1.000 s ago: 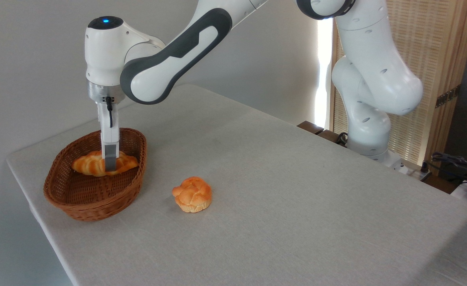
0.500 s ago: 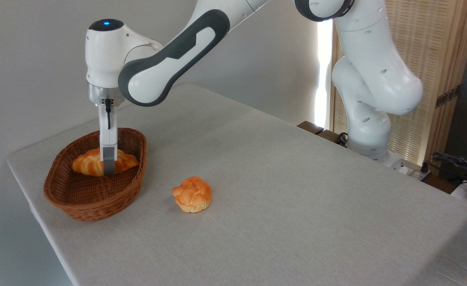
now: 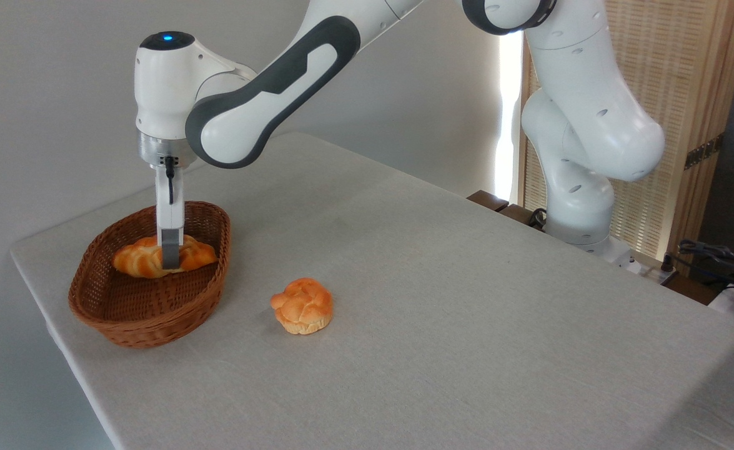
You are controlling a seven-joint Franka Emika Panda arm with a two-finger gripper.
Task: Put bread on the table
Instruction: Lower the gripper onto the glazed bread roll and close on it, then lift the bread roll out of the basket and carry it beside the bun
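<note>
The bread (image 3: 137, 259), a golden braided loaf, lies in the brown wicker basket (image 3: 154, 325) at the table's left end. My gripper (image 3: 170, 264) reaches straight down into the basket. Its near finger (image 3: 170, 250) crosses the middle of the loaf, and the other finger is hidden behind it. The jaws look closed across the loaf, which still sits low inside the basket. The table (image 3: 466, 300) is covered in light grey cloth.
A small round knotted bun (image 3: 302, 305) lies on the cloth right of the basket. The arm's base (image 3: 582, 206) stands at the table's far right edge, with cables and a wooden screen behind it.
The wrist has sunk a little over the basket and the finger has settled against the loaf. The loaf stays in about the same spot.
</note>
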